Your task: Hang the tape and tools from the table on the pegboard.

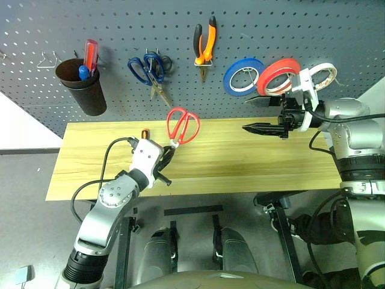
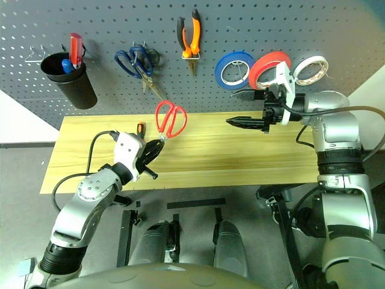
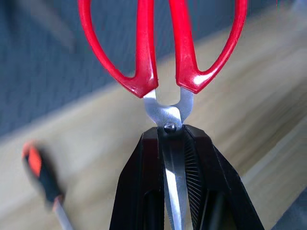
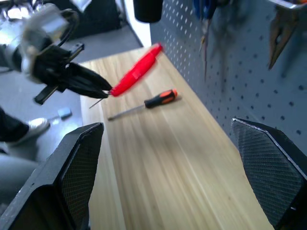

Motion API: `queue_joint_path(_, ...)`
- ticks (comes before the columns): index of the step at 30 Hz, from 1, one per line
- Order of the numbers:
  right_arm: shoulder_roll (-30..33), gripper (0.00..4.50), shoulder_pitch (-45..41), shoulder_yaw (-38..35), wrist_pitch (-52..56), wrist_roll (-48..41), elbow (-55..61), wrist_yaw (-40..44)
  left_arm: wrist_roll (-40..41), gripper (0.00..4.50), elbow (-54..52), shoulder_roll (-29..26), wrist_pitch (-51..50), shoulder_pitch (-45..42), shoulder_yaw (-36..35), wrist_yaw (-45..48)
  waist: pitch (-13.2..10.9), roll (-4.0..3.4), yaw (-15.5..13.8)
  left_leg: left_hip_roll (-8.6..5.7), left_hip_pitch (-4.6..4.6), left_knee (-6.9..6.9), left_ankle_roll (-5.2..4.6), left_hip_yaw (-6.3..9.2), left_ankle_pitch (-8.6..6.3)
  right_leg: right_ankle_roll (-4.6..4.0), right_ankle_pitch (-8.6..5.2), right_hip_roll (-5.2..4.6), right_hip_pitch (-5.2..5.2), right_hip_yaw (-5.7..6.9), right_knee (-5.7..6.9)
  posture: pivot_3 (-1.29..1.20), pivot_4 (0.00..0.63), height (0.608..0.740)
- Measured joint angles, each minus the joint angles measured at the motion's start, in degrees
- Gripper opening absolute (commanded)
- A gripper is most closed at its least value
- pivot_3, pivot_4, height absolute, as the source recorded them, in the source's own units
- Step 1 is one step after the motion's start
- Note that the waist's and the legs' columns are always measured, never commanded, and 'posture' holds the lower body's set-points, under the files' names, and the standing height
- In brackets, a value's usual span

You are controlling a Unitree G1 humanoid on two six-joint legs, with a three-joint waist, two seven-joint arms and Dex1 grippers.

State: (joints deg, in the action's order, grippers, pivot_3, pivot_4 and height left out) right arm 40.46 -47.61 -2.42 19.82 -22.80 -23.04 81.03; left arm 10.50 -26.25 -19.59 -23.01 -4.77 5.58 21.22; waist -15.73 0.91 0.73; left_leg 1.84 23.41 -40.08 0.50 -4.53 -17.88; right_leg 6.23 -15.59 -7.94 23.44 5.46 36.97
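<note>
The scissors (image 1: 182, 126) are held by their closed steel blades in the left gripper (image 1: 166, 154), whose black fingers (image 3: 144, 191) are clamped together on the metal just below the pivot screw. The red loop handles rise past the fingertips, up and away from the gripper toward the pegboard (image 1: 252, 30), above the table (image 1: 240, 156). A light, rigid tool is judged here — thin smooth steel, likely to twist or slip in the ribbed pads if bumped, so the hold close to the pivot seems the steadiest. The open loops are the natural part to be slipped over a hook; they are left free by this grip. The handles are glossy red, the blades bright silver and narrow.

The screwdriver (image 4: 158, 99) with its orange-and-black handle lies on the wood below and just behind the left gripper. The right gripper (image 1: 264, 114) is seen with its jaws spread wide and empty, just beside the red tape (image 1: 278, 76) hung on the board — well apart from the scissors.
</note>
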Motion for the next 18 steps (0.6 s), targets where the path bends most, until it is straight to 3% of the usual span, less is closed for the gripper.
queue_joint_path(5, 0.0, 4.5, -2.2, -2.8, 3.6, -3.4, 0.9, -1.7, 0.0, 0.25, 0.5, 1.2, 13.5, 1.7, -3.8, 0.8, 0.2, -0.09, 0.1, -0.01, 0.0, 0.0, 0.0, -0.2, 0.0, 0.0, 0.0, 0.11, 0.02, 0.03, 0.03, -0.05, 0.139, 0.732)
queue_joint_path(10, 0.0, 4.5, -2.9, -3.4, 4.2, -4.7, 1.6, -2.1, -1.9, 0.25, 3.3, 3.2, 20.4, -0.5, -4.8, -1.1, 1.4, -0.01, -0.3, -0.07, 0.06, -0.02, -0.02, -0.22, -0.01, 0.02, 0.01, 0.11, 0.01, 0.03, 0.02, -0.05, 0.105, 0.732)
queue_joint_path(18, -0.1, 4.5, -4.0, -3.4, 3.3, -4.8, 1.5, -2.9, -8.7, 0.25, 11.6, 4.0, 22.3, -8.9, -4.7, -5.4, 3.5, -0.03, -0.1, -0.06, 0.03, -0.02, -0.02, -0.25, 0.0, 0.07, 0.04, 0.22, 0.01, 0.03, 0.03, -0.03, 0.082, 0.732)
